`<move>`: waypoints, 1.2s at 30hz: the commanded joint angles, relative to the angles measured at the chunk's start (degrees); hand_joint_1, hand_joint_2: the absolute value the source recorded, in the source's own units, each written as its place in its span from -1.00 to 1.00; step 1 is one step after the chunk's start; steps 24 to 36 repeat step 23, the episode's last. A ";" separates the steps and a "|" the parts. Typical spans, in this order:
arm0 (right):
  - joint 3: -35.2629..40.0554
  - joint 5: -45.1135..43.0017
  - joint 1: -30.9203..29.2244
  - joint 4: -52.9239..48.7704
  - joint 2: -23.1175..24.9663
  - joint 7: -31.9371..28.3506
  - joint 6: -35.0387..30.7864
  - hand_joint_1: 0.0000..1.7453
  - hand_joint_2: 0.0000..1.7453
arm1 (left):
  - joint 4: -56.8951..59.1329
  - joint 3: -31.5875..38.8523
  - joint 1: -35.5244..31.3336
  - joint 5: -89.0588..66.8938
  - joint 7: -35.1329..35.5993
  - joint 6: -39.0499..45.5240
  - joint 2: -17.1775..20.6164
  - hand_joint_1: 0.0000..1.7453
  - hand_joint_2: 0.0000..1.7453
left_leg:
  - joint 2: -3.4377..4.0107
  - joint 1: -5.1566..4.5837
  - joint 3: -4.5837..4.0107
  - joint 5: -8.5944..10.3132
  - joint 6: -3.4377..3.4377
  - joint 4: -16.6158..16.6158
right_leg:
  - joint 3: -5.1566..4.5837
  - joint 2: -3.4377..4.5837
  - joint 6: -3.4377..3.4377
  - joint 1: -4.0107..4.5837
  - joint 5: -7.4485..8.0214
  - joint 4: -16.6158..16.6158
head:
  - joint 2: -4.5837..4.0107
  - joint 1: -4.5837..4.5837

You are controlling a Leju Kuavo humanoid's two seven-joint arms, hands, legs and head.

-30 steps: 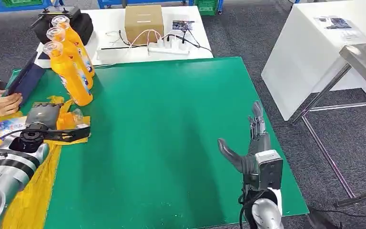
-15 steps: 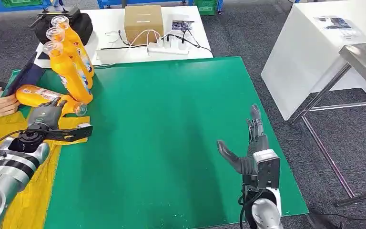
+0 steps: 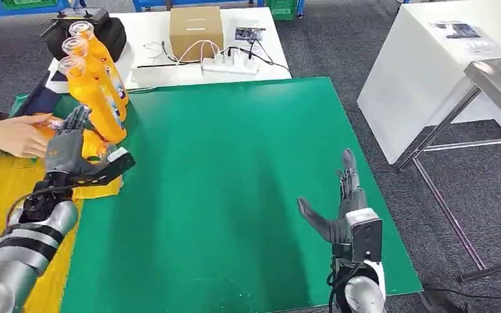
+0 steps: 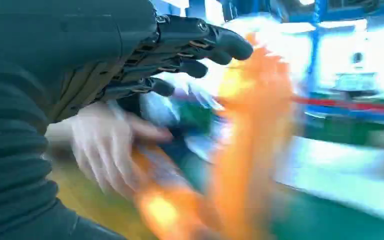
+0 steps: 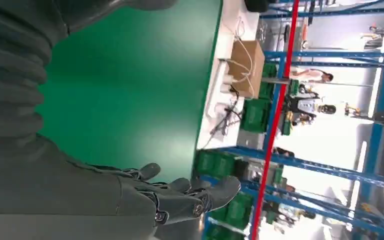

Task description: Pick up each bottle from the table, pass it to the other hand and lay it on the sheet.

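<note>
Since the earlier frames, the left hand had lifted off the yellow sheet and moved up toward the standing bottles, its fingers now spread and holding nothing; a person's hand had meanwhile come across onto the lying orange plastic bottle, which had shifted toward the far edge of the sheet. That bottle lay on its side, largely hidden behind the left hand, just beside the base of the nearest upright bottle. Three upright orange bottles with clear caps stood in a close row at the far left corner of the green table mat. The left wrist view was blurred; it showed dark fingers extended in front of an orange bottle shape, with the person's hand near. The right hand hovered over the near right part of the green mat, fingers apart and thumb held out, holding nothing. Beyond the mat, a brown cardboard box and a white power strip sat on a white table.
</note>
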 commanded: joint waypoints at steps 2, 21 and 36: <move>0.50 -4.37 2.78 0.32 0.19 -0.58 4.23 -1.00 1.00 | -40.00 7.70 28.41 39.08 -13.70 -18.40 -10.29 -1.00 1.00 | 0.19 -0.05 0.29 -0.22 -0.02 -0.07 | 0.24 0.19 -0.10 -0.03 -0.09 -0.12 | 0.00 0.00; 5.28 -3.81 2.64 1.19 -0.37 0.93 0.86 -1.00 1.00 | -39.63 5.62 36.16 40.40 -17.17 -11.23 -16.05 -1.00 1.00 | 0.02 0.06 0.19 -0.21 -0.06 -0.02 | 0.21 0.13 -0.01 0.06 -0.17 -0.08 | 0.00 0.00; 5.60 -3.23 2.61 1.19 -0.49 1.05 0.46 -1.00 1.00 | -39.42 5.18 36.19 39.60 -17.36 -10.38 -16.25 -1.00 1.00 | 0.02 0.06 0.23 -0.23 -0.06 -0.02 | 0.26 0.12 -0.02 0.07 -0.19 -0.09 | 0.00 0.00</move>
